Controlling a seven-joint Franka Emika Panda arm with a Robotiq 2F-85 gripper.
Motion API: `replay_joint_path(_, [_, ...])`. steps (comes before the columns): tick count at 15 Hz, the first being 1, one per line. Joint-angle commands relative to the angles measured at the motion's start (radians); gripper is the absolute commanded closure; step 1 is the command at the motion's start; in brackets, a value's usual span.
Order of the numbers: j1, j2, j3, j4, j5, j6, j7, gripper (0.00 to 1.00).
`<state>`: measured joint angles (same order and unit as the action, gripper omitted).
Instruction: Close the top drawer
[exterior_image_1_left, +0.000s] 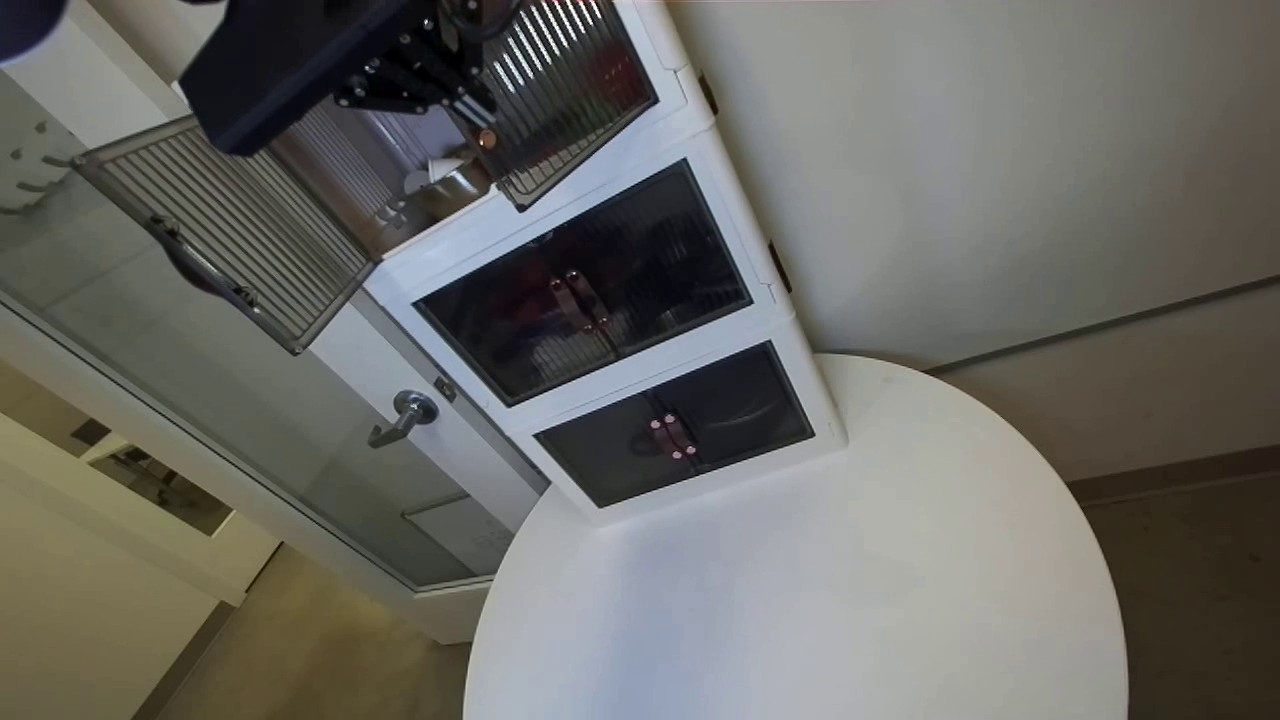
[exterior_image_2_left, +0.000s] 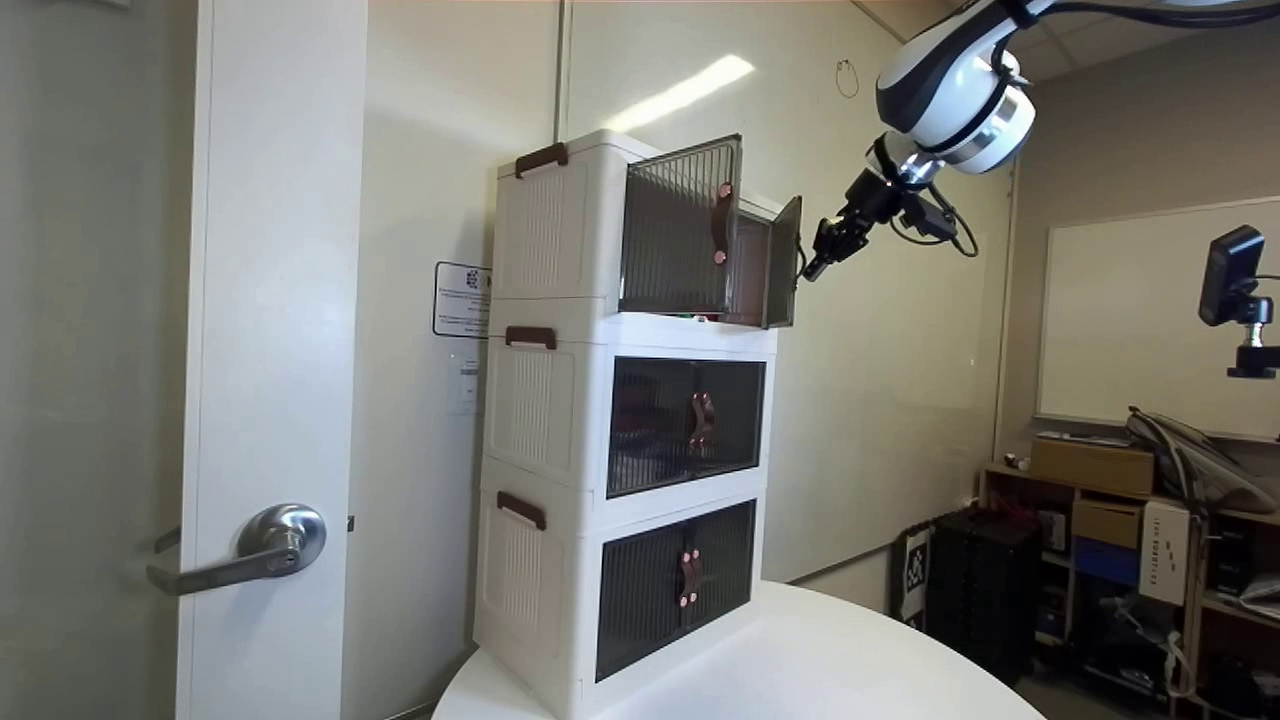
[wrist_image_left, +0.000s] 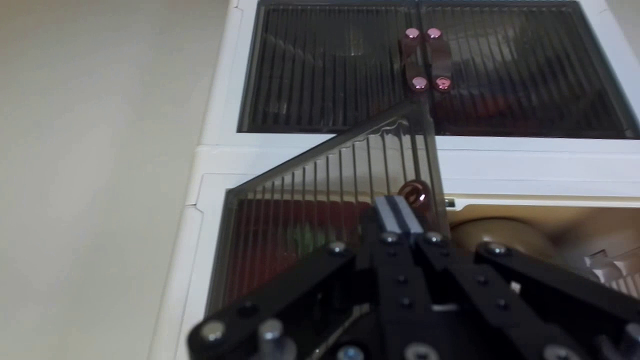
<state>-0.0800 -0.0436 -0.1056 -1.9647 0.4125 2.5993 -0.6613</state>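
The top drawer is the uppermost white unit, with two clear ribbed doors swung outward. One ribbed door (exterior_image_1_left: 565, 95), (exterior_image_2_left: 783, 265), (wrist_image_left: 320, 200) stands partly open, with reddish and green clutter showing through it in the wrist view. The other ribbed door (exterior_image_1_left: 230, 230), (exterior_image_2_left: 675, 230) stands wide open. My gripper (exterior_image_1_left: 475, 108), (exterior_image_2_left: 812, 272), (wrist_image_left: 398, 214) is shut, with its fingertips together and nothing seen between them. It is right beside the outer face of the partly open door, near its copper handle stud (wrist_image_left: 416, 192). I cannot tell whether it touches.
Below are a middle dark-fronted unit (exterior_image_1_left: 585, 280), (exterior_image_2_left: 685, 425) and a lower one (exterior_image_1_left: 675, 425), (exterior_image_2_left: 680, 590), both shut. The stack stands on a round white table (exterior_image_1_left: 850, 580), (exterior_image_2_left: 830, 660). A metal bowl (exterior_image_1_left: 455, 190) sits inside the top unit. A wall and a glass door flank the stack.
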Motion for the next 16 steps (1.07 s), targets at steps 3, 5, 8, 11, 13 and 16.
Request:
replay_joint_path(3, [0.036, -0.014, 0.016, -0.009, 0.036, -0.035, -0.054, 1.00])
replay_joint_path(5, [0.049, -0.010, 0.026, -0.008, 0.036, -0.005, -0.059, 1.00])
replay_joint_path(8, [0.065, 0.002, 0.044, -0.006, 0.029, 0.062, -0.073, 1.00])
replay_joint_path(11, [0.073, 0.017, 0.053, -0.004, 0.027, 0.120, -0.096, 1.00])
replay_joint_path(13, [0.075, 0.026, 0.054, -0.001, 0.035, 0.135, -0.112, 1.00])
replay_joint_path(16, [0.073, 0.031, 0.051, 0.021, 0.083, 0.059, -0.167, 1.00])
